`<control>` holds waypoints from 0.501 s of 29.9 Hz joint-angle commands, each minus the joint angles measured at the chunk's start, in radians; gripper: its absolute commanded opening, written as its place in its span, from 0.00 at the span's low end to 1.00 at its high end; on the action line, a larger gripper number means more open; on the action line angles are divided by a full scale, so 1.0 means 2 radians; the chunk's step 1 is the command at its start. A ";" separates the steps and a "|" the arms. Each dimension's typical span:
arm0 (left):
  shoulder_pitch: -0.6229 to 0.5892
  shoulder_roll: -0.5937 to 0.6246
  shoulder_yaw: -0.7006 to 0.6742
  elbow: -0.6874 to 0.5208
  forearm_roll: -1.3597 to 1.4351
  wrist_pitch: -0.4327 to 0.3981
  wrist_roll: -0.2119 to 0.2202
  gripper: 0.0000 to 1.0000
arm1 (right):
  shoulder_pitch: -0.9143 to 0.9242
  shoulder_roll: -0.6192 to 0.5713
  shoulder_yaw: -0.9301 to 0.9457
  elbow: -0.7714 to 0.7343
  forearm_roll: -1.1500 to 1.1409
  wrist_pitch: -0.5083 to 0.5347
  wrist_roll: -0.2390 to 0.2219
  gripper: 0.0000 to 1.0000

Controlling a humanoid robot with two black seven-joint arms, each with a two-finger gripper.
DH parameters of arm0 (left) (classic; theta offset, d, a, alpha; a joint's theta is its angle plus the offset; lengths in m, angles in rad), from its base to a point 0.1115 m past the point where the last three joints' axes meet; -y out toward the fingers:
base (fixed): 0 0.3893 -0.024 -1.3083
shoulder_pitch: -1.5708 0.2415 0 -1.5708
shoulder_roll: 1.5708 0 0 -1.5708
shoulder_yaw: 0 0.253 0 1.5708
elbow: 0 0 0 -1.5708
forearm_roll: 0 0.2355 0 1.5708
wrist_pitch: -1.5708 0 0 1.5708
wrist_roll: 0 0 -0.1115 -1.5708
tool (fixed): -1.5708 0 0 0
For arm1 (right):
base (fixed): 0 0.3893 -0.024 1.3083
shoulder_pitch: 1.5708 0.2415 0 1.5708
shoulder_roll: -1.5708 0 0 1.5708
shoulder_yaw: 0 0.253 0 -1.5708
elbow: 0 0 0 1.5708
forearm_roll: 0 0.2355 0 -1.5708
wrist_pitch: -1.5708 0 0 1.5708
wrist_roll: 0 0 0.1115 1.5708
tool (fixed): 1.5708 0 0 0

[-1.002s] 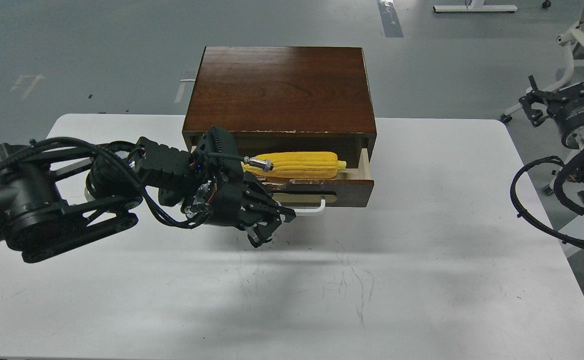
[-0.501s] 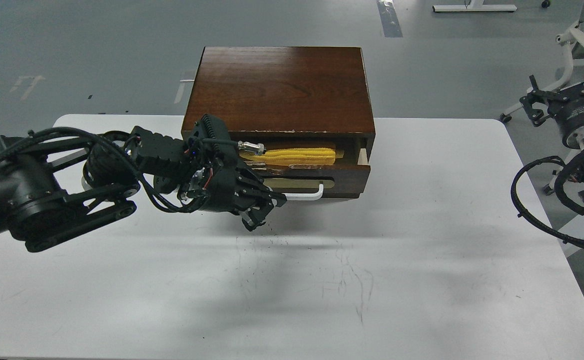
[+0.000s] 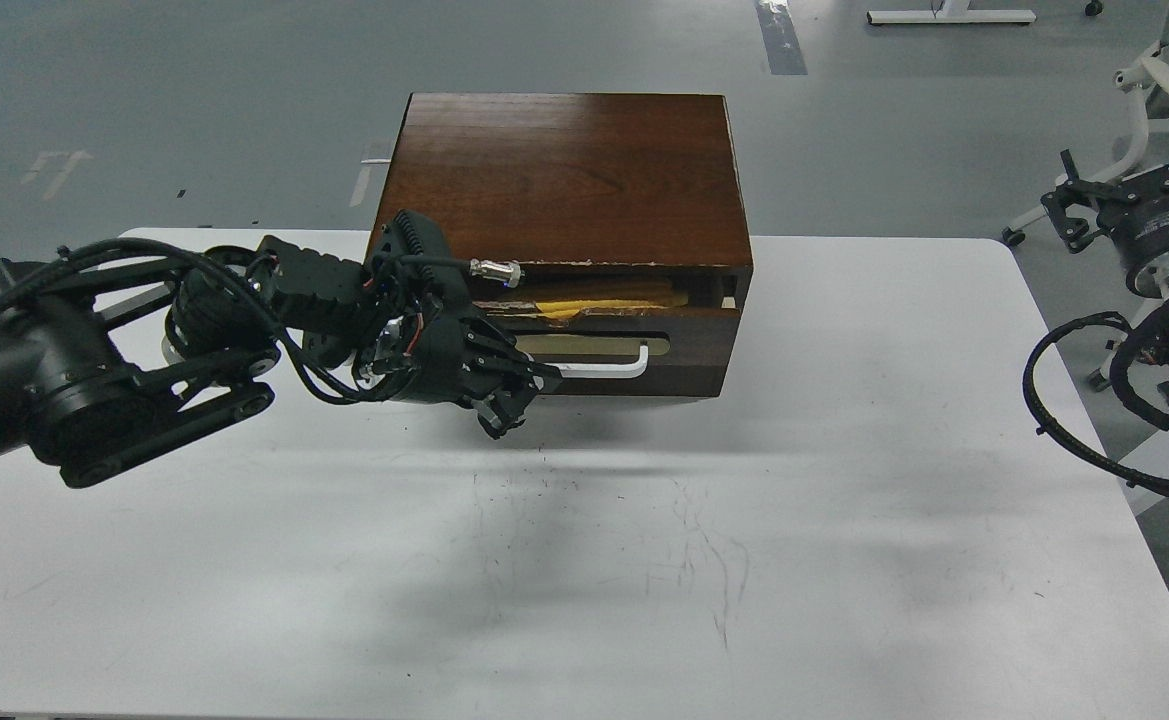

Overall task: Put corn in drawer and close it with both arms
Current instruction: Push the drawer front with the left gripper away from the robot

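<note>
Since a second ago the drawer (image 3: 634,345) has slid most of the way into the dark wooden cabinet (image 3: 564,175), and the left gripper (image 3: 504,395) has travelled in with it, level and toward the cabinet front.

From the head view, only a thin slot stays open between the cabinet's top edge and the drawer front, wider at the right end, where a strip of pale wood side shows. Through that slot a sliver of the yellow corn (image 3: 594,296) is visible, lying lengthwise inside the drawer. The cabinet stands at the far edge of the white table (image 3: 844,560), whose near half is bare, scuffed surface. The grey floor beyond carries faint painted marks and a tape strip; no brand, label or legible writing can be made out anywhere.

The left gripper sits at the left end of the white bar handle (image 3: 609,368), its dark fingers bunched low against the drawer front, and whether they are parted or pressed together cannot be told. The corn lies just above and to the right of it, inside the drawer, apart from the fingers. The right gripper (image 3: 1129,200) hangs off the table's right side, well away from the cabinet, with its claws spread apart.
</note>
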 commanded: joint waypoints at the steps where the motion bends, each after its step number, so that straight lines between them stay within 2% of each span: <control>1: -0.005 -0.001 0.000 0.020 0.000 0.000 -0.001 0.00 | 0.000 -0.001 0.000 0.000 0.000 0.000 0.002 1.00; 15: -0.014 -0.014 0.000 0.046 -0.002 0.000 -0.001 0.00 | 0.003 -0.001 -0.003 0.001 -0.001 0.000 0.002 1.00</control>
